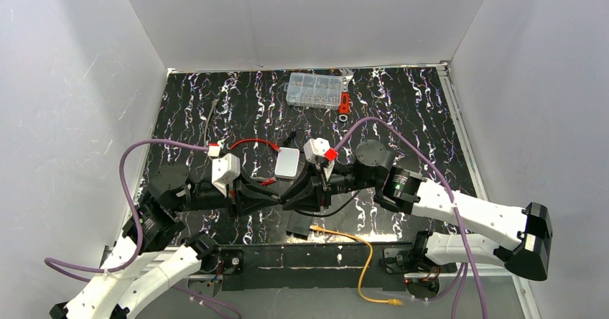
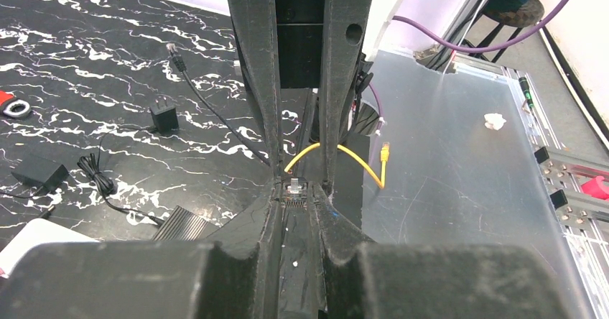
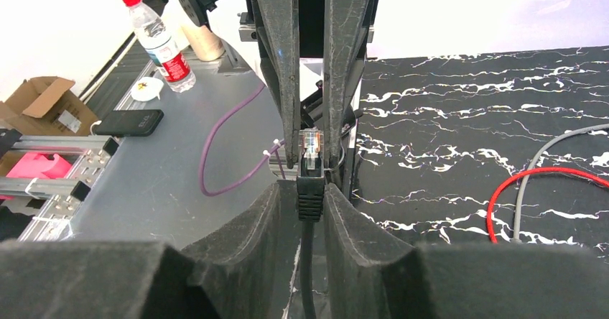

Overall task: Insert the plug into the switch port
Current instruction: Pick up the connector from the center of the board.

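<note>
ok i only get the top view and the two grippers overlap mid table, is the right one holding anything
Observer: Yes. The right wrist view shows the right gripper shut on a black-booted plug that ends a black cable.
Operator: the orange end is tiny from up here, is a gripper on it
Observer: No. In the left wrist view the orange cable's plug lies free, with no gripper on it.
Operator: and the left gripper
Observer: The left gripper has its fingers on either side of the black-booted plug's clear tip. I cannot tell whether they clamp it.
</note>
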### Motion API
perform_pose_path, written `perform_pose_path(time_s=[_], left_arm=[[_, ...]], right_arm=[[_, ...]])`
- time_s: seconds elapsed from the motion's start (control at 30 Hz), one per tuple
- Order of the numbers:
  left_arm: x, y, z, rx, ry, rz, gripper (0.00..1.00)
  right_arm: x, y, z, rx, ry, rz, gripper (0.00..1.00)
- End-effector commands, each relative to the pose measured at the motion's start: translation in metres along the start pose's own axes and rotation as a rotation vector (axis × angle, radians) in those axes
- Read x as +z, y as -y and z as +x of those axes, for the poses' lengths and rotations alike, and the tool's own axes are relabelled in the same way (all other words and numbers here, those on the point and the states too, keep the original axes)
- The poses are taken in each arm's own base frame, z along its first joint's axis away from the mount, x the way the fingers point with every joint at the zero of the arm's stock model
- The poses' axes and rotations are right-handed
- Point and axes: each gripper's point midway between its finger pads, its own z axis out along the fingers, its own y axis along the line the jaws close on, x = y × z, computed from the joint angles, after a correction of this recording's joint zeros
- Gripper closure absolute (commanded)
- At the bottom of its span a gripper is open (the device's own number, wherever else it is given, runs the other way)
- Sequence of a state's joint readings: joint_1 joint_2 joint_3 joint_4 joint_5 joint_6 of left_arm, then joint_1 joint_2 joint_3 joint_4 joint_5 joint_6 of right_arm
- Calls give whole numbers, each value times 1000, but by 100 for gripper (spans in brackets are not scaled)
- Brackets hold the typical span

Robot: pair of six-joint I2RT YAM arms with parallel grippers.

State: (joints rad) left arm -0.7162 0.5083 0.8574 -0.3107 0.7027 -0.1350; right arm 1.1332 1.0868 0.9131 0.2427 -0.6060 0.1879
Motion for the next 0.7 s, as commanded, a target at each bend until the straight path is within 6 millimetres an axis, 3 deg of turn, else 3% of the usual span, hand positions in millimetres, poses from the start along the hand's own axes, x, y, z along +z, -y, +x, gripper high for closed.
perform_pose_path(time_s=[0.0,0.2,0.27,0.37,0.5,0.6,0.67], left_arm=[[1,-2,-9,28,39,-9,100],[1,-2,-9,29,39,-7,100],[1,-2,-9,29,39,-8,100],[2,-3,-8,23,36,-11,100],[3,-8,-7,6,36,-35,100],[3,-12,-6,-10,37,-61,77],[2,-17,-7,-26,39,-93,52]], right_arm=[[1,-4,-14,-32,35,-22,66],[2,-3,-13,-34,32,-23,69],[3,-3,-14,-35,32,-25,77],[3,-3,-15,-39,30,-27,99],[2,-1,-15,-46,33,-17,99],[0,-1,-14,-55,29,-1,99],[-2,1,-16,-68,27,18,99]])
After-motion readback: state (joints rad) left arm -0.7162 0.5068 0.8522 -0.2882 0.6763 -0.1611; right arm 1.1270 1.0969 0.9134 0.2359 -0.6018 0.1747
